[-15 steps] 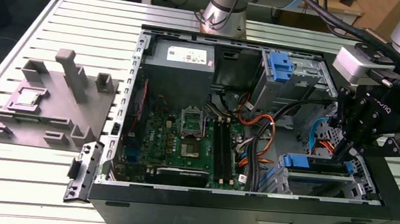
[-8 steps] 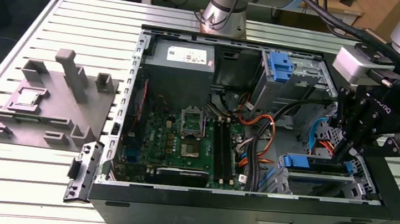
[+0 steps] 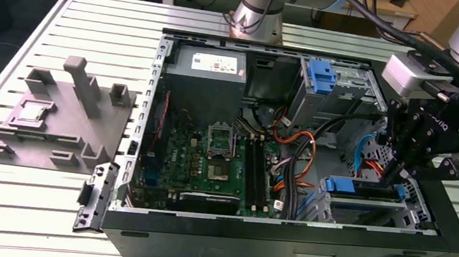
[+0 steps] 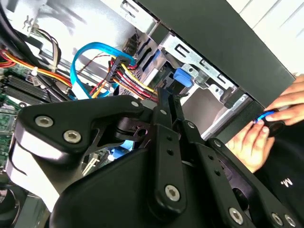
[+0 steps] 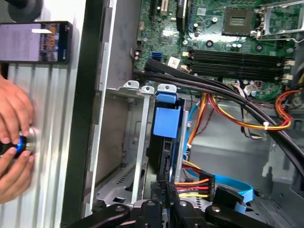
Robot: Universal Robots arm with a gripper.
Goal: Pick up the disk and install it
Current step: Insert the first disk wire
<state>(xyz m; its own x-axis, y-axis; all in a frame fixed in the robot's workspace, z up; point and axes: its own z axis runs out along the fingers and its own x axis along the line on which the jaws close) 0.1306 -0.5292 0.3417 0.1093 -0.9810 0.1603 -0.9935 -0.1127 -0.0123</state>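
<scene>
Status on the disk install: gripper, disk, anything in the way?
Gripper down at the drive cage, fingers closed together. Disk seated upright in the cage, blue rail end showing. Power cables right beside it; a person's hands outside the case wall.

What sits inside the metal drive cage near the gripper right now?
The disk stands on edge in the drive cage, its blue rail tab showing. Power cables run to its end. Its lower body is down inside the cage.

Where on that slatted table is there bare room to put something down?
Bare slats lie on the table in front of the grey fixture and behind it. Inside the computer case it's crowded with cables, and the gripper is there.
</scene>
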